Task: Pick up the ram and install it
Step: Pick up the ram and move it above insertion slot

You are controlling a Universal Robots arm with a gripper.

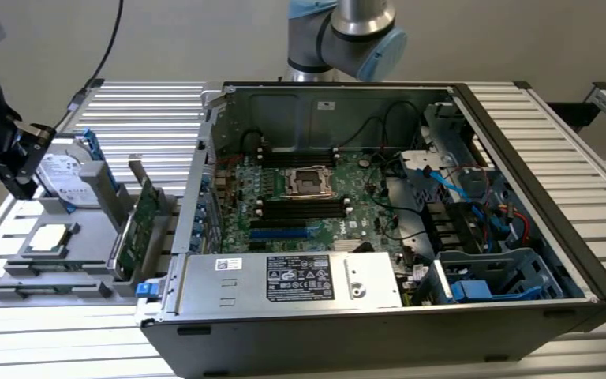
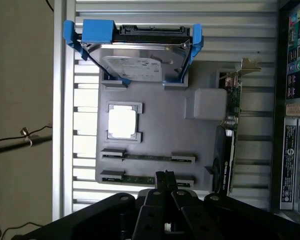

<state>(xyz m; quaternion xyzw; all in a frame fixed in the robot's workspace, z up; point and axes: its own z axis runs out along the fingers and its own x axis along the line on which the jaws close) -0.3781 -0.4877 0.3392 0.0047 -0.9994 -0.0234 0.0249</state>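
At the exterior view's left, the gripper (image 1: 19, 185) hangs over the gray parts tray (image 1: 87, 246), close by the blue-framed hard drive (image 1: 59, 174) and well apart from the open computer case (image 1: 387, 339). In the wrist view its fingers are pressed together, holding nothing, with the tips over the ram (image 2: 135, 179). The ram lies in the slot nearest the tray's edge. A second memory stick (image 2: 147, 157) lies just beside it, between it and the processor (image 2: 122, 121).
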